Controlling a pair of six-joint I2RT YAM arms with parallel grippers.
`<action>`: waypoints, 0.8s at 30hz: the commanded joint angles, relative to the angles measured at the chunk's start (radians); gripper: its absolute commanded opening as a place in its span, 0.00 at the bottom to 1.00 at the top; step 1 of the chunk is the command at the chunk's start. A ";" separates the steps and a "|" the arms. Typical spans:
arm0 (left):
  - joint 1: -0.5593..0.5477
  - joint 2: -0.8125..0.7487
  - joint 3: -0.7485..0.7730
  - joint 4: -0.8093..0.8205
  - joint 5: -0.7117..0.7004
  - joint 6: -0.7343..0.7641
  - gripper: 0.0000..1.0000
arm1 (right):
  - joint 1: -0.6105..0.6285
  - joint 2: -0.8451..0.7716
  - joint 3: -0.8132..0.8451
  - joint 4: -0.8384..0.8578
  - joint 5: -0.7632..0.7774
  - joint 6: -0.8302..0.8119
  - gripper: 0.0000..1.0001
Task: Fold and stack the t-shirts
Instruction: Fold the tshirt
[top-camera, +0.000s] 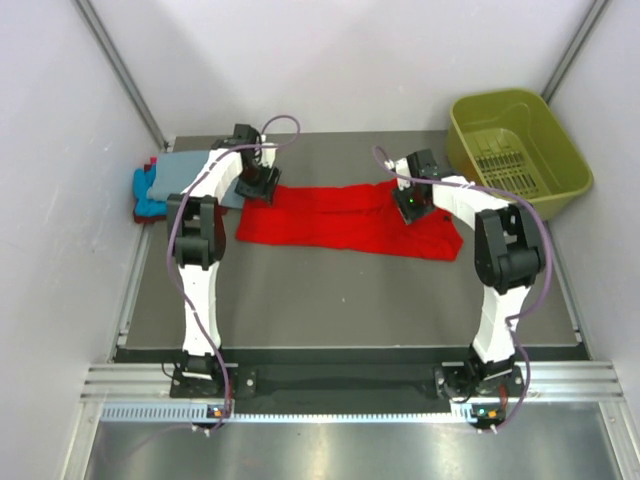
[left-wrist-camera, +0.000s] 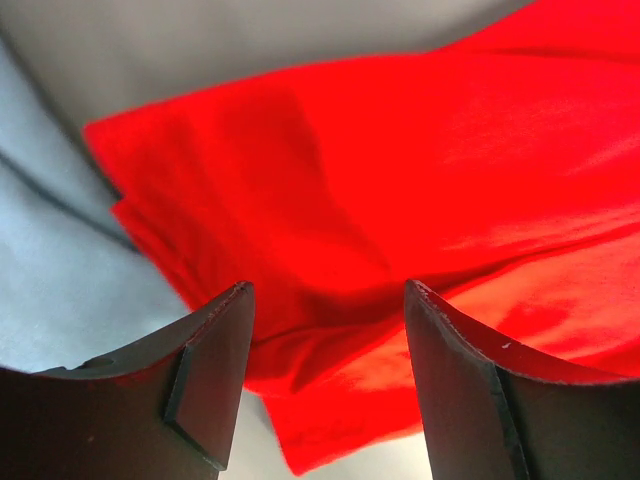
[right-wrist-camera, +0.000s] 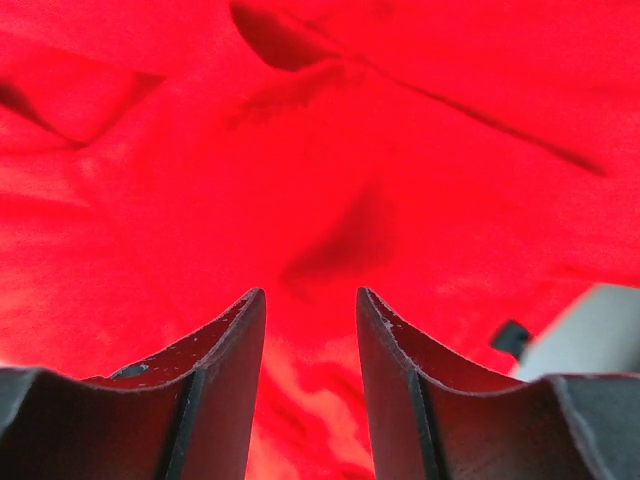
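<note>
The red t-shirt (top-camera: 345, 222) lies spread in a long band across the middle of the table. My left gripper (top-camera: 258, 185) hovers over its far left corner, jaws open, with the red cloth (left-wrist-camera: 330, 200) between and below the fingers. My right gripper (top-camera: 411, 205) is over the shirt's far right part, jaws open, red cloth (right-wrist-camera: 320, 150) filling the view. A grey-blue t-shirt (top-camera: 188, 175) lies folded at the far left on a turquoise blue one (top-camera: 148, 195). The grey-blue cloth (left-wrist-camera: 60, 270) also shows in the left wrist view.
An olive-green plastic basket (top-camera: 518, 150) stands at the far right corner. White walls close in the table on the left, back and right. A dark cable or tag (right-wrist-camera: 512, 338) shows at the shirt's edge in the right wrist view.
</note>
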 joint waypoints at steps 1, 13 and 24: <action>0.032 -0.041 0.005 0.008 -0.074 -0.009 0.66 | -0.024 0.028 0.091 0.009 -0.013 0.019 0.43; 0.080 -0.150 -0.132 0.021 -0.129 0.029 0.69 | -0.048 0.112 0.081 0.030 0.001 0.006 0.43; 0.086 -0.213 -0.149 0.019 -0.057 0.006 0.69 | -0.070 0.137 0.134 0.027 0.001 0.013 0.43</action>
